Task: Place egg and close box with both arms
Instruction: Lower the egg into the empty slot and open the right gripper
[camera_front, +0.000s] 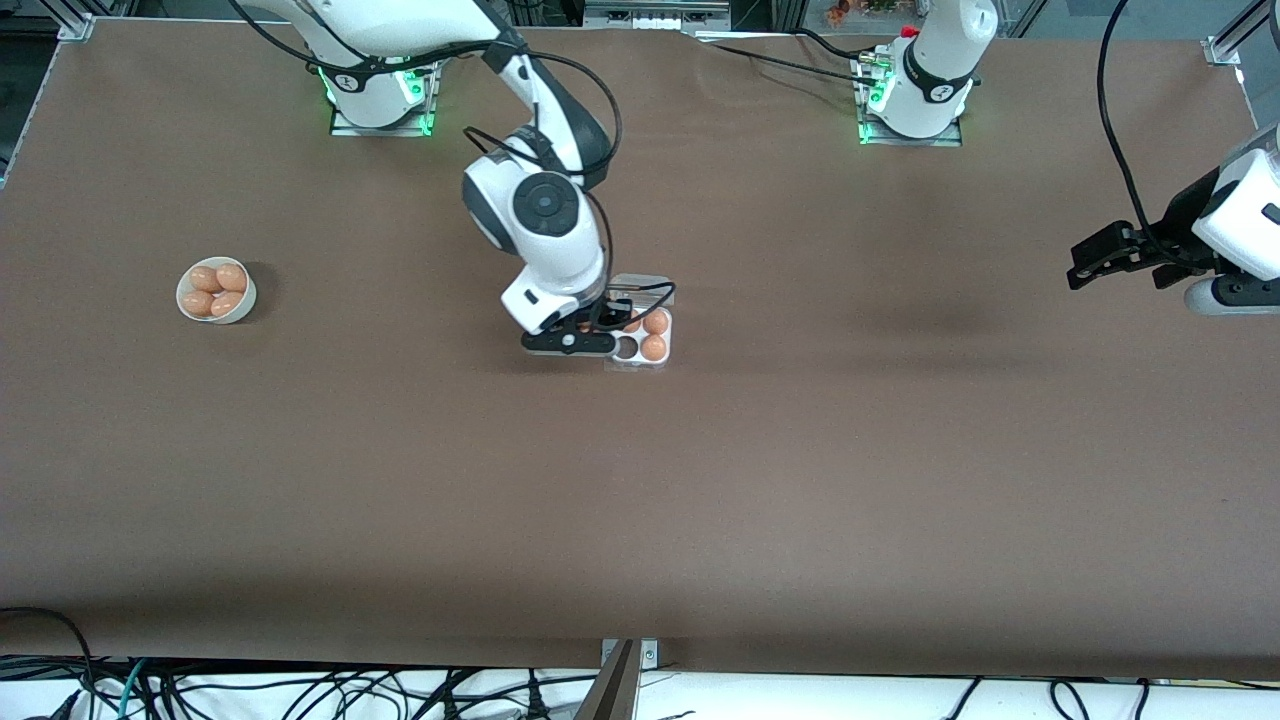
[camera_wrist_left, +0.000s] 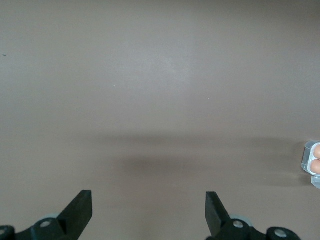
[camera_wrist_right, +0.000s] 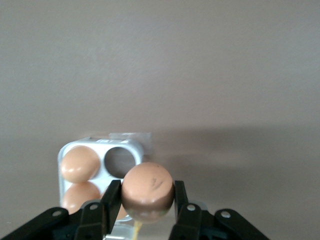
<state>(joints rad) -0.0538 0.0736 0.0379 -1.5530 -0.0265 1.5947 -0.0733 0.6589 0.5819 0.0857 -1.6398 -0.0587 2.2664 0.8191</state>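
Two arms work at the brown table (camera_front: 760, 480). The right gripper (camera_front: 590, 325) hangs over the box (camera_front: 660, 352), which sits near the middle of the table, a little toward the edge where the bases stand. Its fingers (camera_wrist_right: 111, 200) pinch the egg (camera_wrist_right: 148, 191) from both sides, and the egg is in the air just over the tray. In the right wrist view the white tray shows one empty cell (camera_wrist_right: 120, 162) and, beside it, two cells each filled with an egg (camera_wrist_right: 80, 163); the held egg hides the fourth cell. In the front view two eggs (camera_front: 654, 335) lie in the cells toward the left arm's end, and one dark empty cell is beside them, on the side toward the right arm's end. The clear lid (camera_front: 640, 283) is open and lies on the table at the box's edge that faces the bases. The left gripper (camera_front: 1098, 257) waits in the air over the table's end on the left arm's side, well apart from the box, and its fingers (camera_wrist_left: 80, 206) are spread wide with only bare table between them. A white bowl (camera_front: 216, 292) with four eggs in it stands near the right arm's end of the table, well apart from the box.
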